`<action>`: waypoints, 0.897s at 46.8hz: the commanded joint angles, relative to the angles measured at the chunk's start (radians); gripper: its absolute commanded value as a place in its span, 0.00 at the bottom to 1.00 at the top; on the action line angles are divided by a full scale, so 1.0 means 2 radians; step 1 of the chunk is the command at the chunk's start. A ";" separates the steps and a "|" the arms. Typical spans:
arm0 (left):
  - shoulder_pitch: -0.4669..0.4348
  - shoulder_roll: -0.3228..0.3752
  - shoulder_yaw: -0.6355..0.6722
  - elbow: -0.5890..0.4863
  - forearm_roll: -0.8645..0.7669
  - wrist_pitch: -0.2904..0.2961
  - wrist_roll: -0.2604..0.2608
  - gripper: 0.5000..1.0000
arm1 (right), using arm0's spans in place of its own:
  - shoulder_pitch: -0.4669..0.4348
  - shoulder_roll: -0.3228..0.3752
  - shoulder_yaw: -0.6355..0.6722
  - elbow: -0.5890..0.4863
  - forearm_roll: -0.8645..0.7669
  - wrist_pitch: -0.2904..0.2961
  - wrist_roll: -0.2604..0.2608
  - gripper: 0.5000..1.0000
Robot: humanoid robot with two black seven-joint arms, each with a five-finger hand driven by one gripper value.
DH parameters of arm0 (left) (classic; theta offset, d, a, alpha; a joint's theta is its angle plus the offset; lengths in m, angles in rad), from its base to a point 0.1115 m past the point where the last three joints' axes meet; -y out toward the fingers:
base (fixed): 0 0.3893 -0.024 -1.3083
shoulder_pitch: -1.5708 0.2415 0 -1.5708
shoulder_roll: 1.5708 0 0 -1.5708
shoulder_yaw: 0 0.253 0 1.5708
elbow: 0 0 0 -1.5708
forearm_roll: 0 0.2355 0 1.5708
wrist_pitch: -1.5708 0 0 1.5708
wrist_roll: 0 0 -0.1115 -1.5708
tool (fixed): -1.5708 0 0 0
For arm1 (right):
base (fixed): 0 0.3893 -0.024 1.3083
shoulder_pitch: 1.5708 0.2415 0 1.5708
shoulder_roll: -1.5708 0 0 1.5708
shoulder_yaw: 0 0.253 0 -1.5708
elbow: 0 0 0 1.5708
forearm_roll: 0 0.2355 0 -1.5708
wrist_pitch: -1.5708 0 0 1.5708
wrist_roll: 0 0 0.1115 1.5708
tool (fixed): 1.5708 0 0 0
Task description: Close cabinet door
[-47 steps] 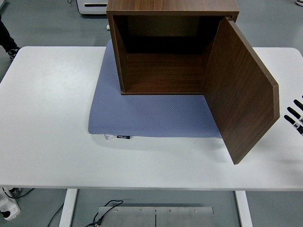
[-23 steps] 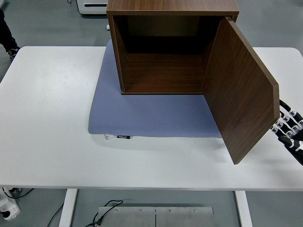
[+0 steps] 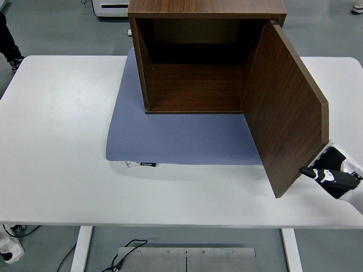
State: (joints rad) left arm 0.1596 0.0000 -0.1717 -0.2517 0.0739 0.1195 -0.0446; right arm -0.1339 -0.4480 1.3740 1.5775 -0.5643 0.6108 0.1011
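Note:
A dark wooden cabinet stands on a blue-grey mat at the back middle of the white table. Its door is hinged on the right and swung wide open toward me, showing an empty inside. My right hand comes in from the lower right edge. Its fingers are stretched out flat against the outer face of the door near the free lower edge, holding nothing. The left arm does not show.
The white table stretches bare to the left of the mat. A person's dark leg and shoe show at the top left edge. A white unit stands on the floor behind the table.
My right hand has moved in from the right edge and down to the door's outer face. The door has swung slightly to the left.

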 commanded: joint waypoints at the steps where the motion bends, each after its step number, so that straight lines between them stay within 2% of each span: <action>1: 0.000 0.000 0.000 0.000 0.001 0.000 0.000 1.00 | 0.014 0.000 -0.010 0.000 0.000 0.000 0.000 1.00; 25: 0.000 0.000 0.000 0.000 0.000 0.000 -0.001 1.00 | 0.075 0.018 -0.066 0.000 -0.004 0.000 0.000 1.00; 42: 0.000 0.000 0.000 0.000 0.000 0.000 0.000 1.00 | 0.108 0.055 -0.106 -0.011 -0.013 0.000 0.000 1.00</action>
State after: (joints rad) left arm 0.1595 0.0000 -0.1718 -0.2516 0.0739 0.1198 -0.0445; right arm 0.0715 -0.3470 1.1717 1.5642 -0.5842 0.6108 0.1012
